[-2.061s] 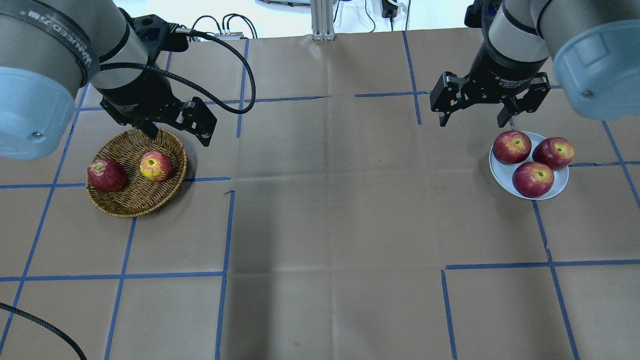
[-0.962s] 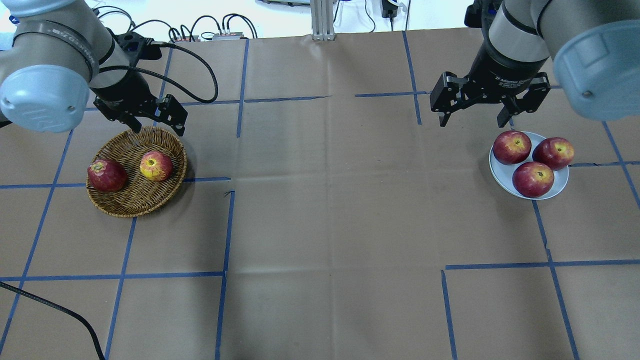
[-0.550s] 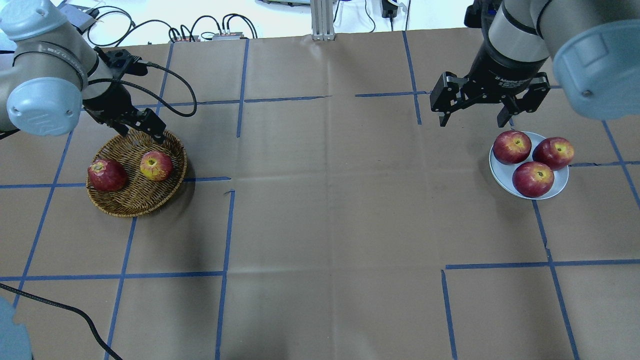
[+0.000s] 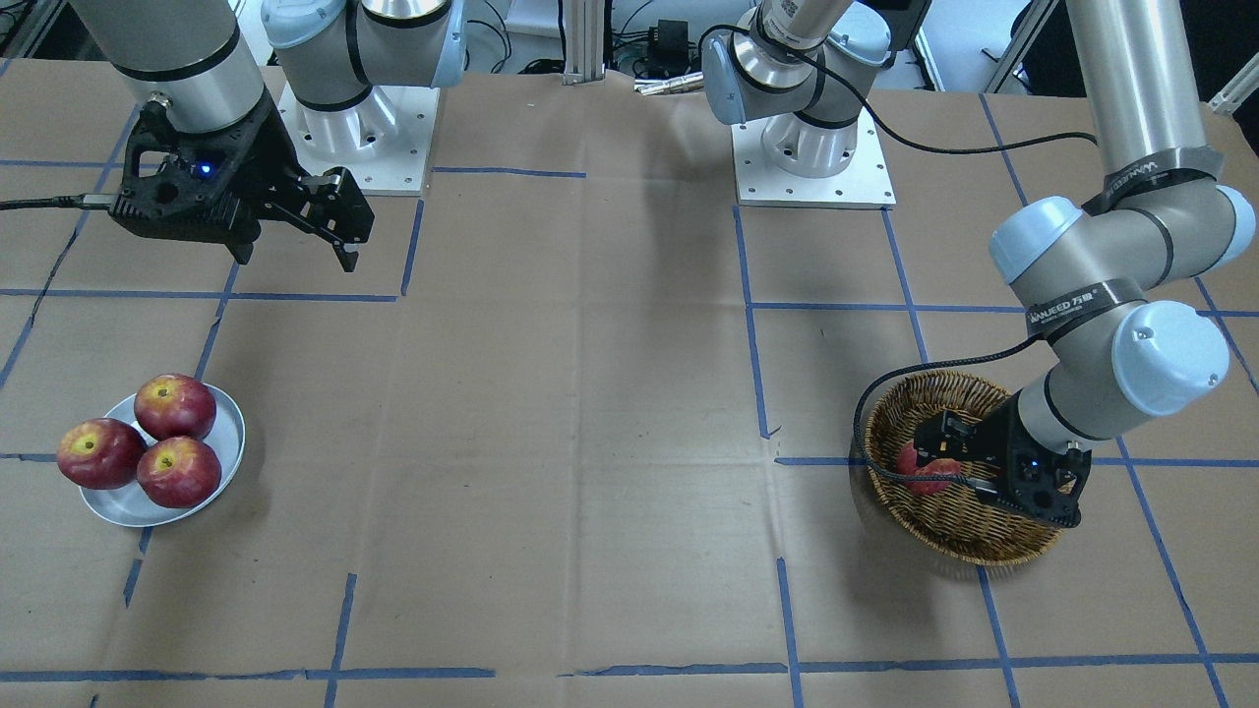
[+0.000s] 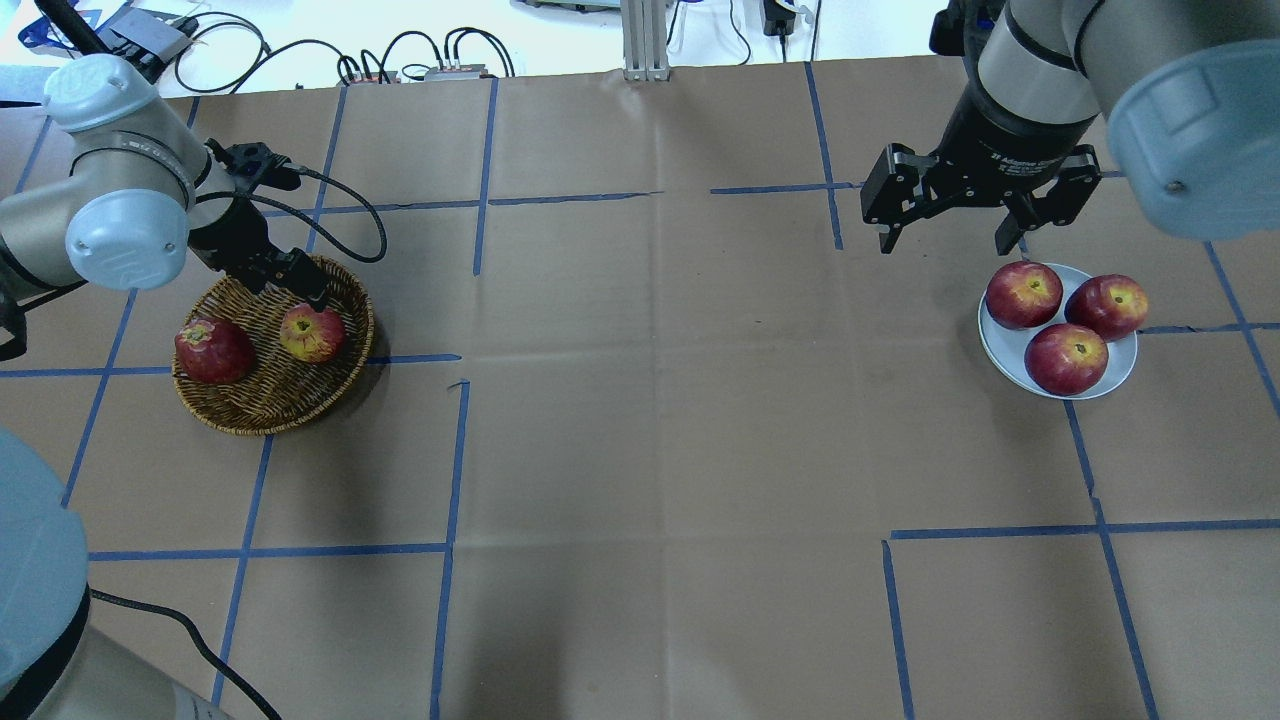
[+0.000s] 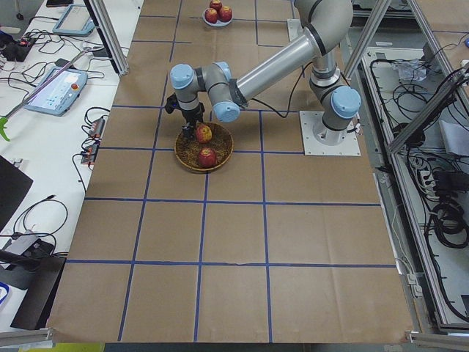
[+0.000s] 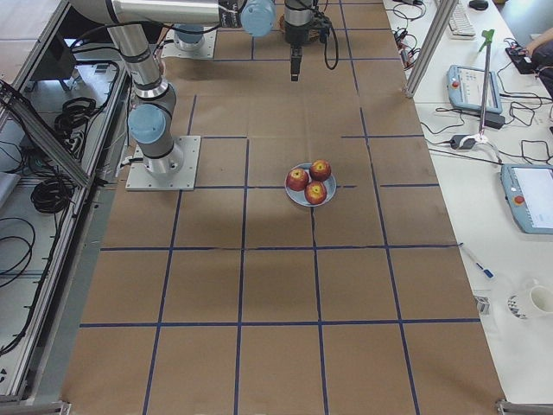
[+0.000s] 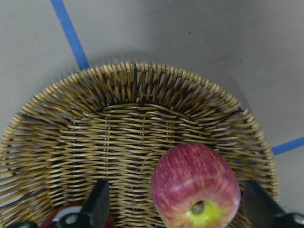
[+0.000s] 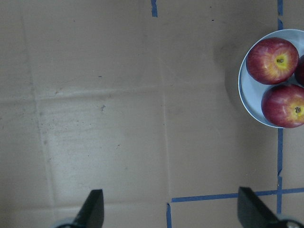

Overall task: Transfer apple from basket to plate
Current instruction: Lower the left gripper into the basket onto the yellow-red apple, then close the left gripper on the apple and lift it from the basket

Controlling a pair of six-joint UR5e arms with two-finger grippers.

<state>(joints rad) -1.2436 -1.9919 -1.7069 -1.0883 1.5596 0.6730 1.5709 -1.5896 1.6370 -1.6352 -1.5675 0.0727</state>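
Front view: L gripper [image 4: 936, 460] is coming down above the basket [image 4: 939, 391], jaws spread wide either side of the apple [image 4: 927, 474], nothing clamped yet. R gripper [image 4: 295, 258] hangs robot-side of the plate [image 4: 228, 438], also wide open, empty. Three plate apples [image 4: 175, 470] crowd the plate.

Overhead: apple sits in basket's right half, stem up. A dark apple [image 5: 212, 350] lies apart from it by the left rim.

Left side view: both basket apples show; jaws too small to judge.

Right side view: plate w/ its apples mid-table; basket at the top edge, mostly hidden behind the gripper.

L wrist cam: apple lies between the two fingertips but off-centre, nearer one. Its yellow-green stem hollow faces the cam.

R wrist cam: bare table between the fingers, plate at the edge.

Handling, my guess: firm, smooth skin, moderate weight. It prob. rolls easily and bruises if pinched hard. Take it across the widest girth, pads on opposite cheeks, after centring. An off-centre close would likely shove it along the wicker.
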